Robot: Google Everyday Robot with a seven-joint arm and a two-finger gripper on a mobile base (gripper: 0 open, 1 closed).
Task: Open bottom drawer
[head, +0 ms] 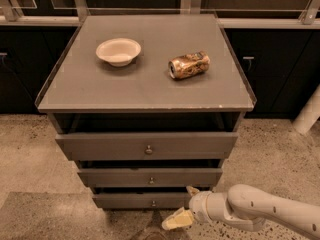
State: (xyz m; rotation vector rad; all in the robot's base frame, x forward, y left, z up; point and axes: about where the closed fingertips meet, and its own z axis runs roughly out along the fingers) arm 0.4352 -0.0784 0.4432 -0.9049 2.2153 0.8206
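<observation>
The grey cabinet has three drawer fronts stacked under its top. The bottom drawer (135, 200) is the lowest and shortest front, with a tiny round metal knob (153, 203) at its centre. It sits slightly out from the cabinet, like the two above it. My gripper (183, 204) is at the right part of the bottom drawer front, just right of the knob. It is open, with one cream fingertip (192, 189) near the drawer's upper edge and the other (175, 219) below the front, near the floor. It holds nothing.
A white bowl (118, 51) and a crushed can (189, 65) lie on the cabinet top (100, 91). The middle drawer (150, 177) and top drawer (147, 145) sit above. Dark cabinets line the back wall. A white post (309, 115) stands at the right. The floor is speckled.
</observation>
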